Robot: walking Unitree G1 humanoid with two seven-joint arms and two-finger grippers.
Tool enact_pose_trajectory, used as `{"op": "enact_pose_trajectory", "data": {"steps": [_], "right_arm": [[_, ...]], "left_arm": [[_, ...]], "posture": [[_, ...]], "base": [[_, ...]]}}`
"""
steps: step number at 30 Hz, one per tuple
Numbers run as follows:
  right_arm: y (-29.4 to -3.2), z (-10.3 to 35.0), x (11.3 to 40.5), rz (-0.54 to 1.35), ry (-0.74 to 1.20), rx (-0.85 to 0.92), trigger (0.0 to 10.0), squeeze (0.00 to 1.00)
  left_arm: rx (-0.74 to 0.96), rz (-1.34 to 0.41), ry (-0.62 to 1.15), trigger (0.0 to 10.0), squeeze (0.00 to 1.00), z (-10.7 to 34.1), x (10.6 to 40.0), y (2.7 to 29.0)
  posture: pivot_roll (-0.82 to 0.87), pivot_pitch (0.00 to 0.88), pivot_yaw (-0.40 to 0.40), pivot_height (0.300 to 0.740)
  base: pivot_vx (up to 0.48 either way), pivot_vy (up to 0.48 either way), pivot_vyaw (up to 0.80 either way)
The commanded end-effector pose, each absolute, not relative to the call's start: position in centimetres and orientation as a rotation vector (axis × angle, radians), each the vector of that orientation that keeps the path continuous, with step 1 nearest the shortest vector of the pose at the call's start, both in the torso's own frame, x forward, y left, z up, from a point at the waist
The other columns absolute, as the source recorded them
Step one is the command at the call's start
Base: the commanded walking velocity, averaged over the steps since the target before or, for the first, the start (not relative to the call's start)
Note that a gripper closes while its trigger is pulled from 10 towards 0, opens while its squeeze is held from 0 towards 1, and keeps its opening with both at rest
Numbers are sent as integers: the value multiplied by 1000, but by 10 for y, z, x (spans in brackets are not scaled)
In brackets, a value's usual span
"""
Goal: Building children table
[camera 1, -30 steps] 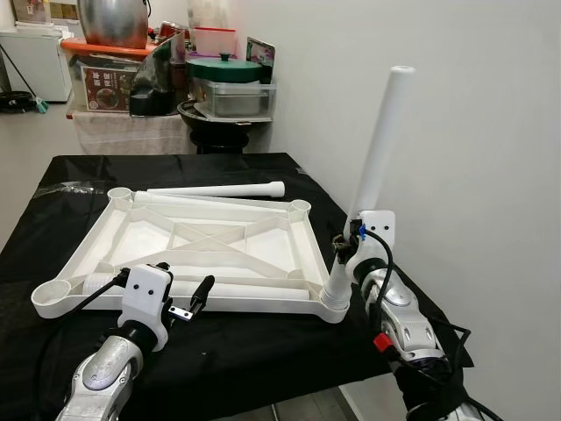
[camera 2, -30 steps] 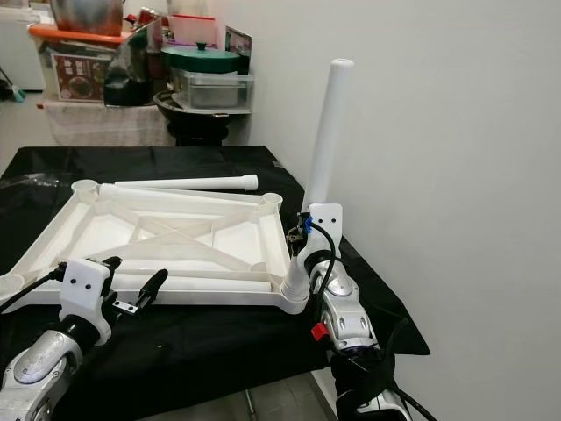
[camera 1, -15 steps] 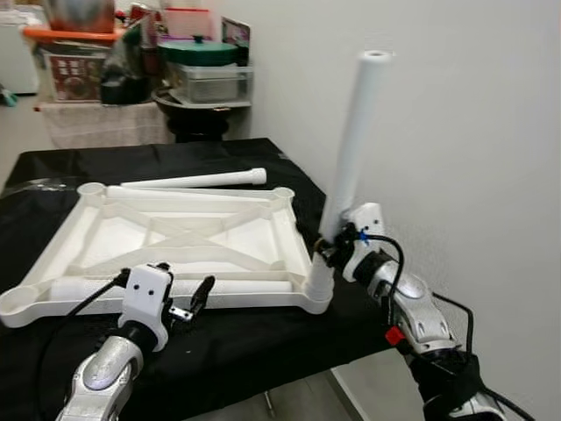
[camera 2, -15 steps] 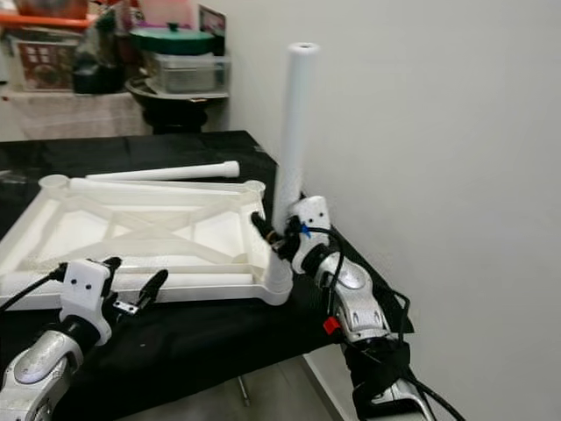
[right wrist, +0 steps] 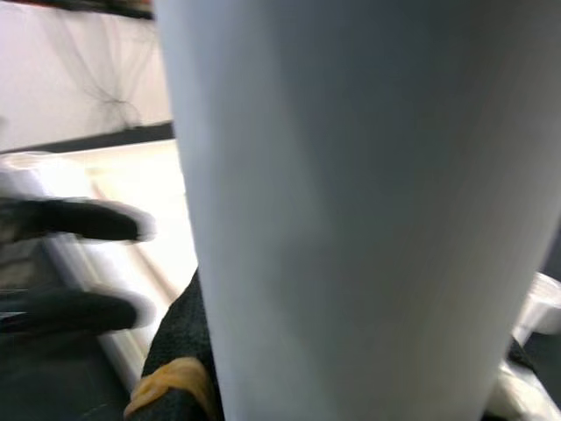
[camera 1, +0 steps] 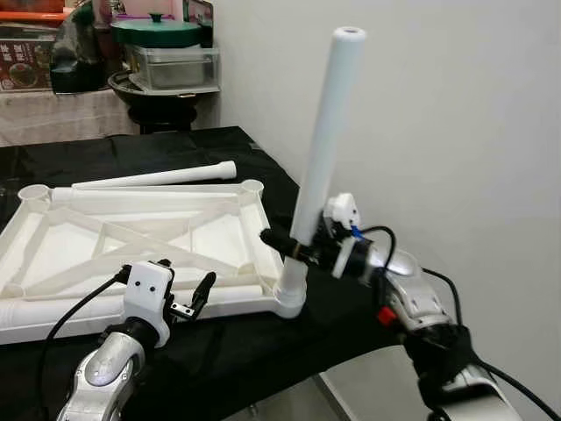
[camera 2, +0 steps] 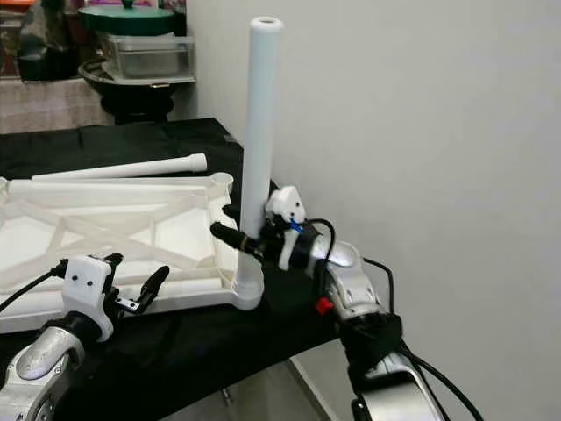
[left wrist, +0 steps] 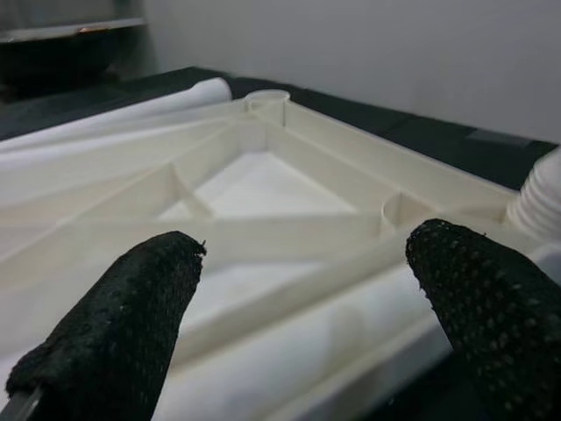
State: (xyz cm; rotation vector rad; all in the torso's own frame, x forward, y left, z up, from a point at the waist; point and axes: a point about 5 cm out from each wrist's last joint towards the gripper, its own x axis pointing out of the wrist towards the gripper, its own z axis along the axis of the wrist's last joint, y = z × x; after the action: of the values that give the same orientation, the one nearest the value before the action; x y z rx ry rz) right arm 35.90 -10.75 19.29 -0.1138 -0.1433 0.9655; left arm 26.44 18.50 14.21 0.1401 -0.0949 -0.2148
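Upside down on a black-draped table [camera 1: 219,351] lies the white plastic children's tabletop [camera 1: 131,246], its ribbed underside facing up with round sockets at the corners. From the near right corner socket [camera 1: 287,298] rises a long white plastic table leg [camera 1: 323,140], leaning slightly to the right. The right gripper [camera 1: 294,248] pinches this leg low on its shaft, just above the threaded base, one black finger [camera 1: 279,243] visible reaching across the leg's left side; in the right wrist view the leg's pale surface [right wrist: 351,210] sits pressed close to the camera. The left gripper [camera 1: 188,300] hovers at the tabletop's near edge with its two black fingertips [left wrist: 131,307] spread apart, holding nothing. A second white leg [camera 1: 158,178] lies loose on the cloth just beyond the far edge of the tabletop. Behind the table, against the white wall [camera 1: 438,132], stand a green-lidded pot [camera 1: 158,31] and a clear storage box [camera 1: 171,66]
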Motion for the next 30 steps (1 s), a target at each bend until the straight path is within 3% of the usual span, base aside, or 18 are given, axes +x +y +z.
{"op": "enact_pose_trajectory", "data": {"steps": [1,8,12,19,30], "right_arm": [[-116,153,360,813,52,-121,0,0],[-111,133,350,751,153,-69,0,0],[-123,106,349,492,297,97,0,0],[-137,91,342,236,347,180,0,0],[-131,89,336,165,375,217,0,0]], "left_arm": [[128,-199,-71,10000,0,136,261,187],[124,-198,-66,10000,0,135,259,186],[118,-193,-67,10000,0,136,264,188],[115,-188,-63,10000,0,135,264,188],[120,-183,-68,10000,0,136,268,189]], "posture": [[103,0,-113,740],[98,0,-104,740],[90,0,-101,740],[86,0,-96,740],[81,0,-88,740]], "base": [[0,0,0],[0,0,0],[0,0,0],[0,0,0],[0,0,0]]}}
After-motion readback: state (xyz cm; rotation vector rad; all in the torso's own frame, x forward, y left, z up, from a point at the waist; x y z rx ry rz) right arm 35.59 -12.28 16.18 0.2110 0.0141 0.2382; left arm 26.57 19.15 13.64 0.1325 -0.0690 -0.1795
